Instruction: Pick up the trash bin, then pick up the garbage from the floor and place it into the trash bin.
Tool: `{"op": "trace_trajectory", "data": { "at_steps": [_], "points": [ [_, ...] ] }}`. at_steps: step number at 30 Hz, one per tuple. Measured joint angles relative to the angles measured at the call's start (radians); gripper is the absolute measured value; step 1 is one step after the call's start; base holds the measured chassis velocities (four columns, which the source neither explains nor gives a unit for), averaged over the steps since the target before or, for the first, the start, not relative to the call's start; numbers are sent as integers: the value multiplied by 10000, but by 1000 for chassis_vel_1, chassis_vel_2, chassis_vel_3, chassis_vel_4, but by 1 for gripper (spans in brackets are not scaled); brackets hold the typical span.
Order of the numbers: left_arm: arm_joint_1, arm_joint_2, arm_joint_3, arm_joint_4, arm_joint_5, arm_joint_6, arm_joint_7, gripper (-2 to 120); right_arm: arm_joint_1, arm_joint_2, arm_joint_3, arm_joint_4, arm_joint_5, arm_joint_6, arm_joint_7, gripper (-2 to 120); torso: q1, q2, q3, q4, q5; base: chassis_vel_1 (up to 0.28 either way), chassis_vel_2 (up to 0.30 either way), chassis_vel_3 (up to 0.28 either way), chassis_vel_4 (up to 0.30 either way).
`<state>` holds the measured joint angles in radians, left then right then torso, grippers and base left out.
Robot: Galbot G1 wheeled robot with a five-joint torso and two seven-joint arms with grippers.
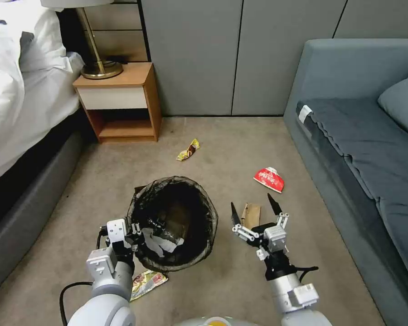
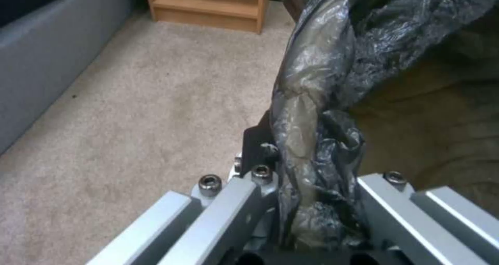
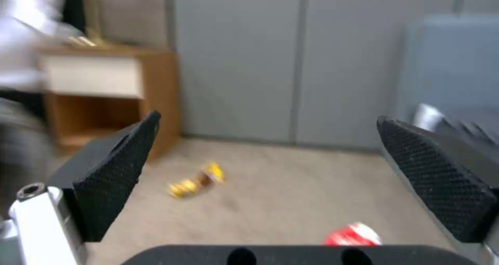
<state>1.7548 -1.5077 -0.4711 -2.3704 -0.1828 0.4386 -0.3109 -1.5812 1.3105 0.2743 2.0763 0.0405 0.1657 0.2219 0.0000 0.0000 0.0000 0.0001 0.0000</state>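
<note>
So we've got the trash bin (image 1: 177,222) sitting on the beige carpet (image 1: 240,280) right in front of us, black bag folded over the rim. Our left arm reaches forward from the lower left and the left claw (image 1: 138,233) is clamped onto the near-left rim; the left wrist view has the crinkled bag (image 2: 312,113) pinched between the metal links. Inside the bin we can see some white tissue and brownish stuff.

Right arm is stretched forward low on the right of the bin, wrist roughly level, and the right claw (image 1: 255,210) hangs spread wide with nothing in it, black fingertips (image 3: 119,171) well apart. A brown cardboard scrap (image 1: 251,215) lies on the carpet between those tips.

Other litter: a red-and-white wrapper (image 1: 269,179) farther ahead toward the blue-grey sofa (image 1: 362,149), a yellow-brown wrapper (image 1: 188,150) out near the wooden nightstand (image 1: 122,102), and a crumpled yellow wrapper (image 1: 147,281) just beside the bin's near edge, next to our left arm.
</note>
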Motion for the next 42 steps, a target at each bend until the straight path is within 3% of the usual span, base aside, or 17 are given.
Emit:
{"op": "trace_trajectory", "data": {
  "at_steps": [1,4,10,21,24,33,42],
  "points": [
    [0,0,0,0,0,0,0,1,0,0,0,0,0,0,0,100,0,0,0,0,0,0,0,0,0],
    [58,-14,27,-26,30,0,-2,1,889,-118,313,-849,918,-1496,52,100,1,0,0,-2,1,0,0,0,0],
    [100,-29,39,-88,58,0,-16,1,2060,-188,261,-2509,1698,-2511,-4,100,0,-1,1,-1,0,0,0,0,0],
    [171,-61,26,-104,135,0,-35,1,3591,-15,-262,-5180,2112,-2981,-297,100,0,-1,1,-1,0,0,0,0,0],
    [89,-89,92,-49,194,0,-38,1,4590,243,-431,-6768,2095,-3063,-668,100,1,-1,1,0,0,0,0,0,0],
    [86,-90,122,36,235,3,-37,1,5678,467,-471,-8331,2772,-3942,-1468,100,1,-1,1,0,-1,0,0,0,0],
    [124,-95,107,46,237,0,-36,1,6369,787,-389,-10158,2316,-3938,-1705,100,1,-1,1,-1,0,0,0,0,0]
  ]
}}
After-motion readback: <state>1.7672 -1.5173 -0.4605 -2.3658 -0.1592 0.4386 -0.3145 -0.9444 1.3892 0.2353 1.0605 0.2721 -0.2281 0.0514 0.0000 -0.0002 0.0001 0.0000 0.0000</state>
